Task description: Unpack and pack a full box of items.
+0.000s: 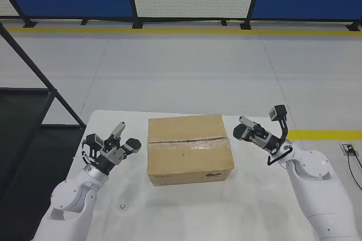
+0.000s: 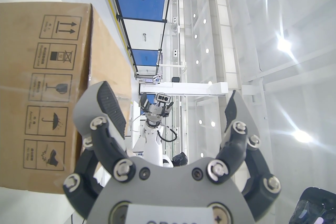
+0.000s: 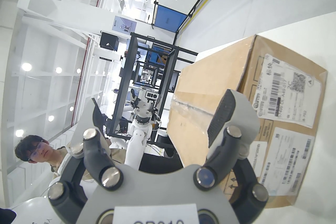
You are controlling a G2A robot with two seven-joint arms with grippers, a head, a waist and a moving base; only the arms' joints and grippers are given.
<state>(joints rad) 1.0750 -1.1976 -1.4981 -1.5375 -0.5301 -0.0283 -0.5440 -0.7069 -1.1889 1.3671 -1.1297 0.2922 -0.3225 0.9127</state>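
**Left side.** Your left gripper (image 1: 127,136) (image 2: 169,96) is hovering over the white tabletop (image 1: 187,205), just beside the left end of the cardboard box (image 1: 190,150) (image 2: 44,78) (image 3: 215,72). From above, a narrow gap is showing between the two. Its jaws are standing wide apart and are gripping nothing. In the left wrist view one finger (image 2: 110,107) is overlapping the box's corner, and you cannot tell from there whether it is touching the cardboard. That end of the box is carrying a column of printed handling symbols (image 2: 52,83).

Toward the front edge, on your left arm's side, a small dark curved item (image 1: 123,208) is lying on the tabletop, well apart from the box. It is too small to identify.

**Centre.** The box is sitting upright in the middle of the tabletop, toward the far edge. Its top flaps are lying shut, and a strip of clear tape (image 1: 190,142) (image 3: 189,105) is running along the seam from end to end.

**Right side.** Your right gripper (image 1: 241,128) (image 3: 162,101) is hovering just beside the right end of the box, at about the height of its top edge, with a small gap showing from above. Its jaws are also standing apart and are gripping nothing. The right end of the box is carrying white shipping labels (image 3: 286,93) with barcodes, one above another.
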